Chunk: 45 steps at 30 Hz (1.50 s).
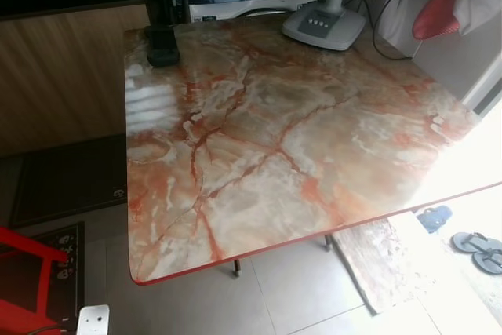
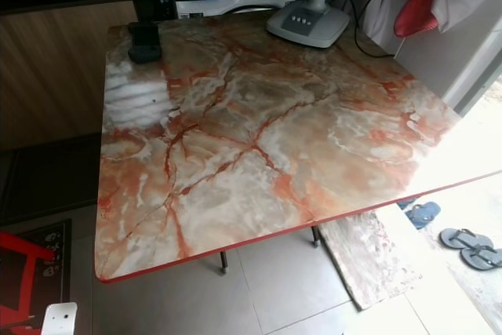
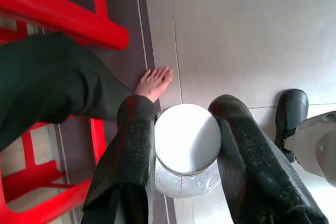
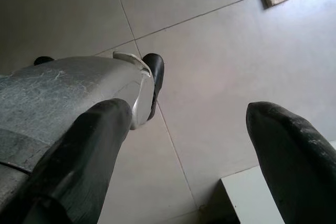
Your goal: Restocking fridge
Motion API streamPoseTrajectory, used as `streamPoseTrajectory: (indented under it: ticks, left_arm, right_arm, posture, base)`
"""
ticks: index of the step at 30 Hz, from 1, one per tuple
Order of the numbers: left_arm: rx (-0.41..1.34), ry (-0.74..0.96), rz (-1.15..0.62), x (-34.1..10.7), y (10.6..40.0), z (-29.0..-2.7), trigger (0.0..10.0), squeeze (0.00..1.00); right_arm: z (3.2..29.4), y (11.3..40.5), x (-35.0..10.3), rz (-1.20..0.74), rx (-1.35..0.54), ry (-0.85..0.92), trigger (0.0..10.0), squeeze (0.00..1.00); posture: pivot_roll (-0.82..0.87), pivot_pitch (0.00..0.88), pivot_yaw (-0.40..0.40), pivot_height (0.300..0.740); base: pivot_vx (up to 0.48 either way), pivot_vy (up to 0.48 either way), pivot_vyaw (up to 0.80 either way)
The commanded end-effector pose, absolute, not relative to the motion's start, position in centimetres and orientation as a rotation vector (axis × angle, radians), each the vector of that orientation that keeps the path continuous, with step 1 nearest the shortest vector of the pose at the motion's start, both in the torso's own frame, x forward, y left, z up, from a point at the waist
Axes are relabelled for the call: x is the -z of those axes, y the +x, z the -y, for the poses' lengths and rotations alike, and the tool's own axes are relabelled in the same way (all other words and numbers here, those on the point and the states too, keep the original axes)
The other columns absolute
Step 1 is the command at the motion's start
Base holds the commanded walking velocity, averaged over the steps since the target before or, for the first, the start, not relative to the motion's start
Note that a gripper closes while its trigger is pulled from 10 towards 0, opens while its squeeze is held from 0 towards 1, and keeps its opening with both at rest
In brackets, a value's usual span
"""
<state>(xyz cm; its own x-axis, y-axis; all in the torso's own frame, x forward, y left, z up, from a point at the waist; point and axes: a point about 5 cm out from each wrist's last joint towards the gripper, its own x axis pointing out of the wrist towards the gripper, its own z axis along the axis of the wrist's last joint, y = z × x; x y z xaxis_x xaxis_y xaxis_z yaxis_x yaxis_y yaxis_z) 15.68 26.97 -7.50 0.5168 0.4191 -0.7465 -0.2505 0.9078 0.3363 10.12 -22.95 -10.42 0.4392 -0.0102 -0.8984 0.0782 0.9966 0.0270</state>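
Down low by the pale square floor tiles [image 4: 210, 51], the left gripper [image 3: 186, 145] hangs with its two stippled black fingers [image 3: 128, 145] clamped against either side of a white container with a round, ridged-edge cap [image 3: 187, 139], seen from the cap end; its clear body below the cap is beaded with droplets. Just past it a person's bare foot [image 3: 155, 83] rests on the dark mat edge, the leg in dark cloth [image 3: 52, 90], among the glossy red plastic bars of a chair [image 3: 63, 11]. The right gripper [image 4: 194, 145] hangs over bare tile with its matte black fingers spread wide apart and nothing between them; the robot's silver shin and black foot [image 4: 156, 77] stand beside it.

Ahead stands a rectangular table with a polished marble-pattern top, cream veined in rust-red, and a thin red edge [image 1: 282, 162]. At its far end sit a small black block-shaped object [image 1: 162, 45] near the left corner and a grey fan base with a row of buttons [image 1: 325, 25]. Grey rubber flip-flops [image 1: 478, 249] lie on the sunlit floor to the right.
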Motion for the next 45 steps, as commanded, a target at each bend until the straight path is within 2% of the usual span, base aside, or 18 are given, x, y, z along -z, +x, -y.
streamPoseTrajectory:
  ticks: [1,9,19,33,40,45]
  left_arm:
    - [-0.409,0.209,-0.979,7.75,14.78,-27.40,10.0,0.00]
    - [-0.407,0.215,-0.982,7.80,14.50,-27.53,10.0,0.00]
    - [-0.409,0.208,-0.980,7.78,14.54,-27.55,10.0,0.00]
    - [-0.412,0.207,-0.983,7.79,14.72,-27.38,10.0,0.00]
    - [-0.398,0.215,-0.979,7.89,14.51,-27.26,10.0,0.00]
    - [-0.403,0.212,-0.984,7.96,13.82,-27.69,10.0,0.00]
  right_arm:
    - [22.55,9.72,10.62,-1.130,0.053,0.084,10.0,0.00]
    - [22.47,9.67,10.65,-1.128,0.056,0.086,10.0,0.00]
    - [22.54,9.50,10.68,-1.130,0.065,0.091,10.0,0.00]
    - [22.53,9.55,10.67,-1.130,0.063,0.091,10.0,0.00]
    - [22.68,9.43,10.67,-1.135,0.068,0.084,10.0,0.00]
    - [22.69,9.34,10.70,-1.144,0.061,0.074,10.0,0.00]
  posture:
    - [0.11,0.091,-0.022,0.740]
    - [0.11,0.082,-0.018,0.740]
    - [0.11,0.098,-0.018,0.740]
    - [0.11,0.108,-0.021,0.740]
    - [0.11,0.110,-0.020,0.740]
    - [0.10,0.115,-0.022,0.740]
  base:
    - [0.000,0.341,0.00]
    - [0.000,0.342,0.00]
    - [0.000,0.028,0.00]
    - [0.000,0.476,0.00]
    - [0.000,0.000,0.00]
    - [0.000,0.000,-0.71]
